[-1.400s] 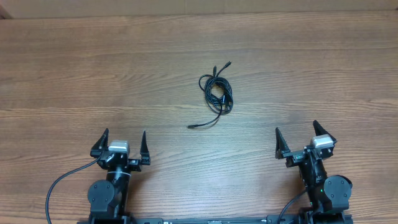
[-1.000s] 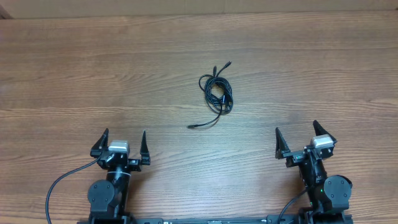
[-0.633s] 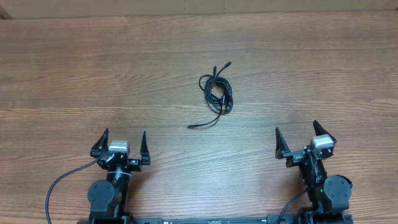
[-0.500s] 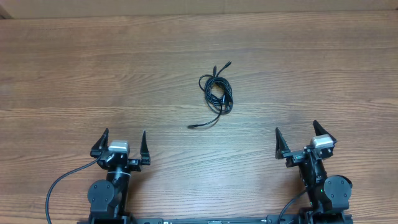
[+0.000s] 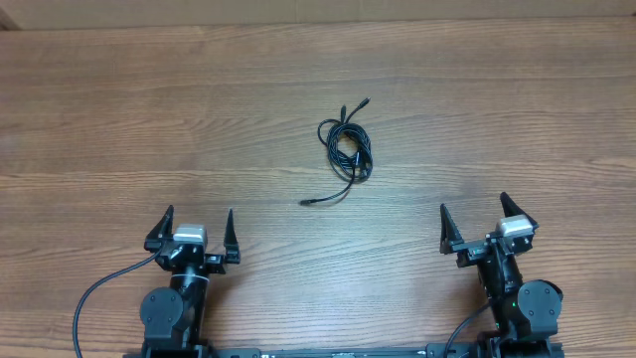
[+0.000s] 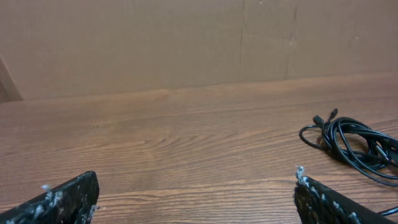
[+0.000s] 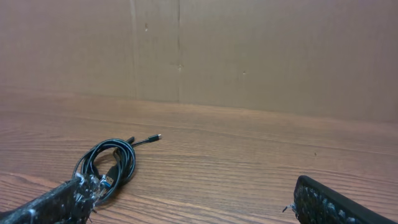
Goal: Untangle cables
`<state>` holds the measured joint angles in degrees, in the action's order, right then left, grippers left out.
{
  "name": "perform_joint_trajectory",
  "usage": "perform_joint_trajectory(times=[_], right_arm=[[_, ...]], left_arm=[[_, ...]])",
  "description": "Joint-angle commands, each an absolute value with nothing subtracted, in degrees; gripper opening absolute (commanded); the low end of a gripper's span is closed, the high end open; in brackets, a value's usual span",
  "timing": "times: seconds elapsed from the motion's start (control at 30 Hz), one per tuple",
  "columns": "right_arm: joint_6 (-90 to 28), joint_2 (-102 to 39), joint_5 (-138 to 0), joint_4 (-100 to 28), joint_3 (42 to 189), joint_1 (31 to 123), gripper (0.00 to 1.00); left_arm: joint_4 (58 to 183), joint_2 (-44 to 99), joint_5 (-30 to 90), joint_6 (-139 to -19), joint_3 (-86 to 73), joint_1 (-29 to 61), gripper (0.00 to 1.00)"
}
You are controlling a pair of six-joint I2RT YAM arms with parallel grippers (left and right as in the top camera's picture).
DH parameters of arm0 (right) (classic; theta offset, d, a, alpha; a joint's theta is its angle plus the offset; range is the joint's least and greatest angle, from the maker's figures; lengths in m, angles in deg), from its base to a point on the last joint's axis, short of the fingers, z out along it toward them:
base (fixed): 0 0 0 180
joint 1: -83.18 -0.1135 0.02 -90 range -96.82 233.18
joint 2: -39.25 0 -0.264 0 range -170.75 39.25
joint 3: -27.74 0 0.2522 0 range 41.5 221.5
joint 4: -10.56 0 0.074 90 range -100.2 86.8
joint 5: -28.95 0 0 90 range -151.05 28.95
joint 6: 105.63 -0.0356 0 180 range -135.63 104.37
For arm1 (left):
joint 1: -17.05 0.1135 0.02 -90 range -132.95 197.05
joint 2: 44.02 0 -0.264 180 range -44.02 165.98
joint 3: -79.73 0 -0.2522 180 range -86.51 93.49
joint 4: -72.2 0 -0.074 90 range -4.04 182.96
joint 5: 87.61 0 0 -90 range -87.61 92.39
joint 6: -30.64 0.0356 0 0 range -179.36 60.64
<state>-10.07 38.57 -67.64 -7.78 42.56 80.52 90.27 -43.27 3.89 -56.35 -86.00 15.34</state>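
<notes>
The cables lie as a small black coiled tangle on the wooden table, past its middle, with loose plug ends pointing up-right and down-left. The tangle also shows at the right edge of the left wrist view and at the left of the right wrist view. My left gripper is open and empty near the front left of the table. My right gripper is open and empty near the front right. Both are well short of the tangle.
The wooden table spreads wide around the tangle. A brown cardboard wall stands along its far edge. The arms' own thicker black cables hang at the front edge.
</notes>
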Motion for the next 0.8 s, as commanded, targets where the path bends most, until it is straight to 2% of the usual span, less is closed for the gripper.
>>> perform_joint_trajectory(times=[0.0, 0.77], right_arm=[[-10.44, 39.07, -67.10, -7.51, 41.95, 80.35, 1.00], [-11.27, 39.07, -67.12, -6.27, 41.95, 80.35, 1.00]], left_arm=[[90.27, -43.73, 4.94, -55.70, -86.26, 15.95, 1.00], [89.88, -43.73, 5.46, -55.74, -86.24, 15.90, 1.00]])
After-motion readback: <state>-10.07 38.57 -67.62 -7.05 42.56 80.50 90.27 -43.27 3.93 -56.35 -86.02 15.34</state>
